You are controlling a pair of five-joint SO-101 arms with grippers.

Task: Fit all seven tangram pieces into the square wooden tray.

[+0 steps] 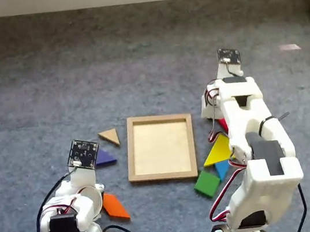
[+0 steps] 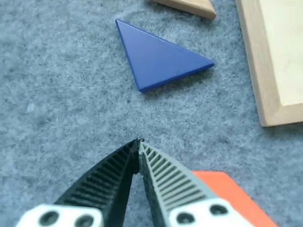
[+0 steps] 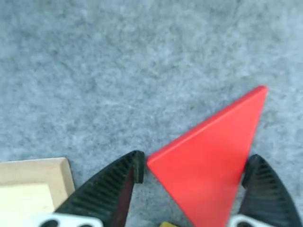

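Right end effector [image 3: 195,165] astride red triangle [image 3: 215,151]

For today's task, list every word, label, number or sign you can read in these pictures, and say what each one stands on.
No text can be read in any view.
The wooden tray, blue triangle, red triangle and orange piece are plain, with no print.
The small black boards on the arms' wrists may carry markings, but these are too small to read.
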